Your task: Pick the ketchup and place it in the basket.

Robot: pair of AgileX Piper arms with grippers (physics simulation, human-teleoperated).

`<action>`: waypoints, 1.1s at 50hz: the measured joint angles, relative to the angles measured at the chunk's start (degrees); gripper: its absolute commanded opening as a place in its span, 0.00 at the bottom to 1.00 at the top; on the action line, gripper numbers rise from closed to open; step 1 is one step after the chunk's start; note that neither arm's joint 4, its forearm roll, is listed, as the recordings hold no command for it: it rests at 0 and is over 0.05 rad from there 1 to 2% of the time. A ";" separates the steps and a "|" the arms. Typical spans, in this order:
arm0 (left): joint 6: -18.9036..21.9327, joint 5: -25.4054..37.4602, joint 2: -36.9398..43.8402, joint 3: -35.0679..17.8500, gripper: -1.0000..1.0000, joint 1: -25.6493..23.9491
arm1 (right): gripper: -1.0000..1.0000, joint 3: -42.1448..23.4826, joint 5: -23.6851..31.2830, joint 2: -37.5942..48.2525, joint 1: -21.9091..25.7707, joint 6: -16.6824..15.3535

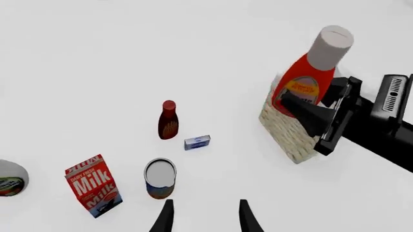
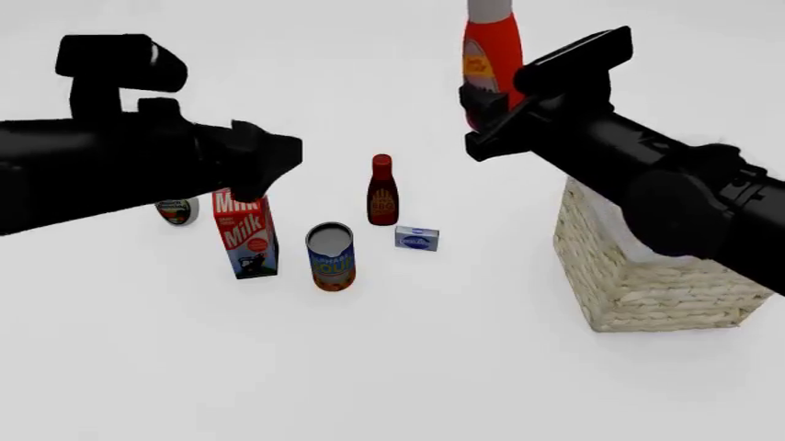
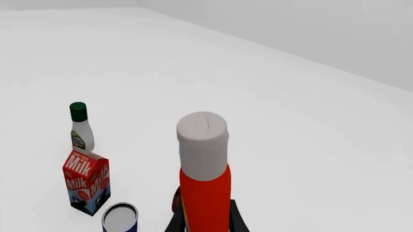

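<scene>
The ketchup [image 2: 491, 53], a bright red squeeze bottle with a whitish-grey cap, hangs upright in the air with my right gripper [image 2: 487, 106] shut on its lower body. The right wrist view shows the ketchup [image 3: 205, 183] rising between the two fingers [image 3: 237, 220]. The tan woven basket [image 2: 650, 266] stands on the table at the right, partly hidden by my right arm. Seen from the left wrist view, the ketchup [image 1: 316, 72] is next to the basket [image 1: 287, 133], higher than its rim. My left gripper [image 1: 205, 220] is open and holds nothing, above the milk carton.
On the table left of the basket stand a milk carton [image 2: 245, 234], a can [image 2: 330, 255], a small dark-red bottle [image 2: 382, 191] and a small butter box [image 2: 418, 239]. A white bottle with a green cap [image 3: 81, 128] stands behind the milk carton.
</scene>
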 measured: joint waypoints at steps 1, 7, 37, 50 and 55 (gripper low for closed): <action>-0.13 -0.94 -0.36 1.02 1.00 0.44 | 0.00 -0.05 0.06 -0.07 -0.30 0.06; 0.53 -6.34 -2.98 6.38 1.00 3.46 | 0.00 -0.25 0.33 -0.41 -2.20 0.54; 5.40 -29.44 -9.89 28.58 1.00 11.70 | 0.00 -0.30 4.43 -3.09 -14.34 7.97; 5.88 -32.63 -8.70 30.28 1.00 11.24 | 0.00 -1.79 7.60 -2.76 -18.93 9.38; 5.91 -33.10 -8.34 30.28 1.00 10.90 | 0.00 -1.67 8.11 -2.66 -20.49 9.66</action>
